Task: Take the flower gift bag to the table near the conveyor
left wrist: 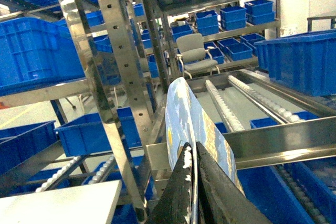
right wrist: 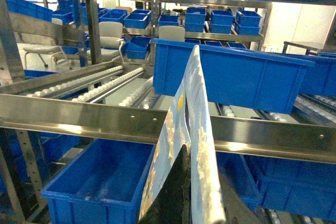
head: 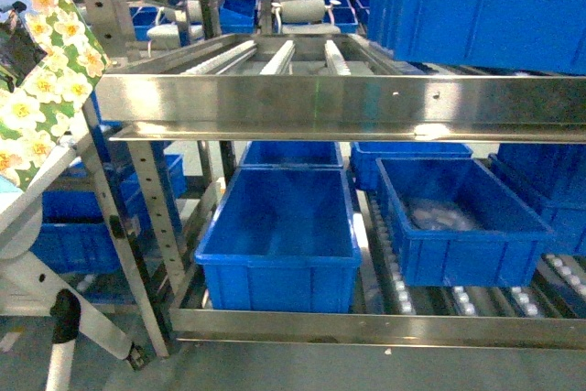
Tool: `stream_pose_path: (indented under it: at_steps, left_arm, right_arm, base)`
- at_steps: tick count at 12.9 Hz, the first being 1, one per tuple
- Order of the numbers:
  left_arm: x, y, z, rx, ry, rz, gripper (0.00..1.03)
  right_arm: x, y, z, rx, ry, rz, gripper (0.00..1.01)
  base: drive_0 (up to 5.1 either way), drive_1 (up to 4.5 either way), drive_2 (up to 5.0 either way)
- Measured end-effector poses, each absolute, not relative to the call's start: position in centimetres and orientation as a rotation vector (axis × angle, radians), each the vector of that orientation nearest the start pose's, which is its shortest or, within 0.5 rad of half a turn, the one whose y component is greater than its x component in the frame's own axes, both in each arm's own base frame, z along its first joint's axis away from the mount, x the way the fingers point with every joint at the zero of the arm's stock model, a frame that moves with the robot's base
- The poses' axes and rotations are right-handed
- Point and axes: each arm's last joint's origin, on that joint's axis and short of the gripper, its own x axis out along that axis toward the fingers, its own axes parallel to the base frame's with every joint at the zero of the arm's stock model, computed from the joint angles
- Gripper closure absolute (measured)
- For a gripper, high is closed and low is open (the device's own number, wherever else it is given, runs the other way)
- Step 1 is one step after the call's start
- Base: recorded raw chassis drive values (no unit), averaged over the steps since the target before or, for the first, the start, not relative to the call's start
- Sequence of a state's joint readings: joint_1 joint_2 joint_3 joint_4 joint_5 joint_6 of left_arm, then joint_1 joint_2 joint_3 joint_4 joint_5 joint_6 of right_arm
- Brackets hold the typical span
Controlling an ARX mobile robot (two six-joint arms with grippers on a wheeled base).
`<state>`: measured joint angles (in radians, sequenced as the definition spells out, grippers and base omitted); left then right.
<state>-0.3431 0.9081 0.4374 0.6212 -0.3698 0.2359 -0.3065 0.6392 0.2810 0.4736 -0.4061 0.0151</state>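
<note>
Flower gift bag [head: 41, 80] hangs tilted at the far left of the head view, beside the steel upright of the rack and above a pale surface edge [head: 27, 194]. In the left wrist view the left pincer [left wrist: 193, 182] is closed tight on the bag's thin top edge, dark fingers [left wrist: 223, 192] pressed on either side of the paper, the bag rising away from it toward the conveyor [left wrist: 226, 109] rollers. The right wrist view shows the same: the right pincer [right wrist: 185, 192] is clamped on a fold of the bag, which stands up edge-on in front of a steel rail and a blue bin [right wrist: 231, 77]. A white surface corner [left wrist: 63, 203] sits low left.
</note>
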Motion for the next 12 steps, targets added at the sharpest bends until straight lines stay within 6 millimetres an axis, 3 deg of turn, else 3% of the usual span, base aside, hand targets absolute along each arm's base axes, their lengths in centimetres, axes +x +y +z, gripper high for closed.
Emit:
stream_pose_path:
  at_steps: [12]
  left_arm:
    - [18.88, -5.64, 26.83, 0.183, -0.138, 0.042, 1.01]
  right_arm:
    - [14.87, -3.50, 24.23, -0.026, -0.109, 0.101, 0.99]
  base:
    - [-5.0, 2.44, 2.4]
